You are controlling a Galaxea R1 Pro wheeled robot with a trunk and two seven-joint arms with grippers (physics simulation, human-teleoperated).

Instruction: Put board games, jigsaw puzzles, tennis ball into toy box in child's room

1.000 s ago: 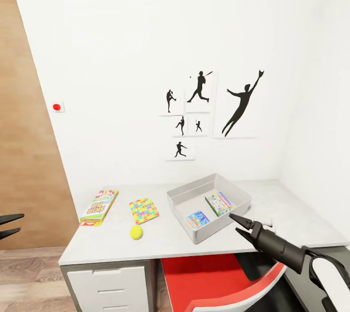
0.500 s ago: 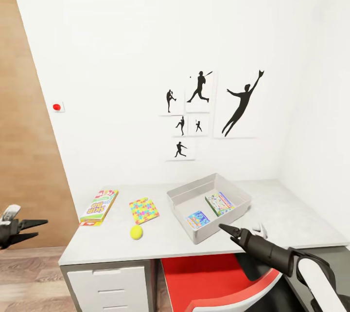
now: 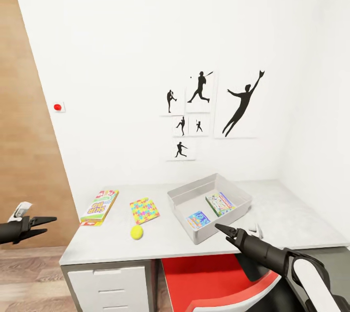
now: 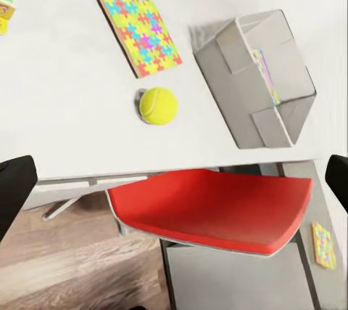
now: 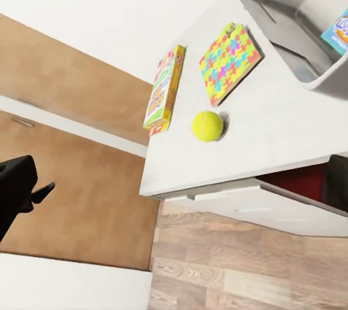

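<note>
On the table (image 3: 160, 241), the grey toy box (image 3: 181, 196) holds a blue game box (image 3: 198, 218) and a yellow-green one (image 3: 220, 203). Left of it lie a jigsaw puzzle (image 3: 144, 210), the tennis ball (image 3: 136, 232) and a white-red-green board game (image 3: 99, 206). My right gripper (image 3: 222, 229) hovers open just off the toy box's front corner. Off the table's left end, my left gripper (image 3: 48, 222) is open in mid-air. In the left wrist view, a second puzzle (image 4: 324, 245) lies on a lower grey surface by the chair.
A red chair (image 3: 214, 278) is tucked under the table, below my right arm. White drawers (image 3: 109, 287) sit under the table's left end. White walls close the back and right; a wooden panel (image 3: 24, 156) stands at the left over wood-plank floor (image 3: 29, 278).
My left gripper has come in from the left edge, rising toward the table's left end. My right gripper has moved left and a little lower, along the toy box's front.
</note>
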